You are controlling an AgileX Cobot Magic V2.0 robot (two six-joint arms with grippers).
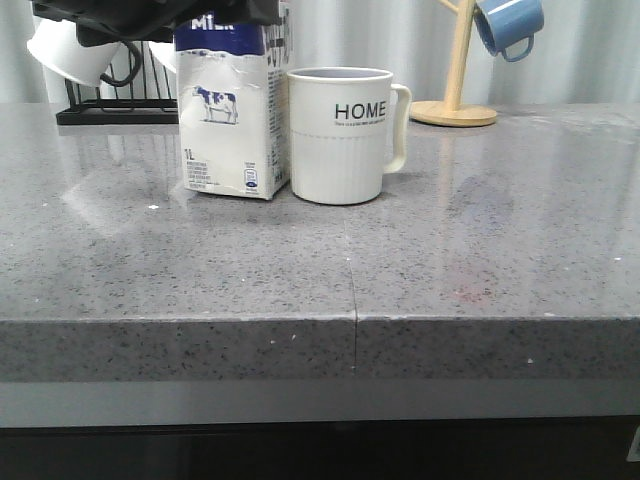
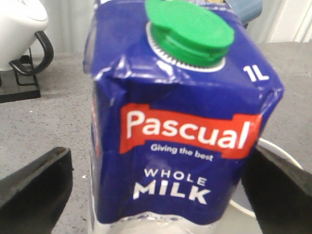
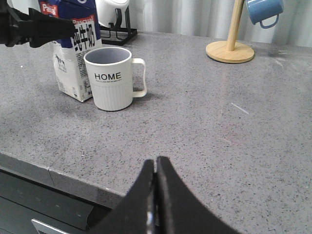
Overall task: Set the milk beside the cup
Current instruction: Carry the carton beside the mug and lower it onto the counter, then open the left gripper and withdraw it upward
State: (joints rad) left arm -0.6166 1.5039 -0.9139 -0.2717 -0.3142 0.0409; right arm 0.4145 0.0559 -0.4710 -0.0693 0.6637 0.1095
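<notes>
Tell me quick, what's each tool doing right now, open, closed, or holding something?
Left tool: open, fingers apart on either side of the milk, not touching it.
Right tool: closed, empty, above the counter.

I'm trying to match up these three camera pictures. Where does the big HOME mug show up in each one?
Front view: the HOME mug stands upper centre, just right of the milk carton.
Left wrist view: part of its white rim and grey inside shows at lower right, beside the carton.
Right wrist view: the mug is upper left, beside the carton.
Shared landmark: the milk carton, next to the mug in all three.
</notes>
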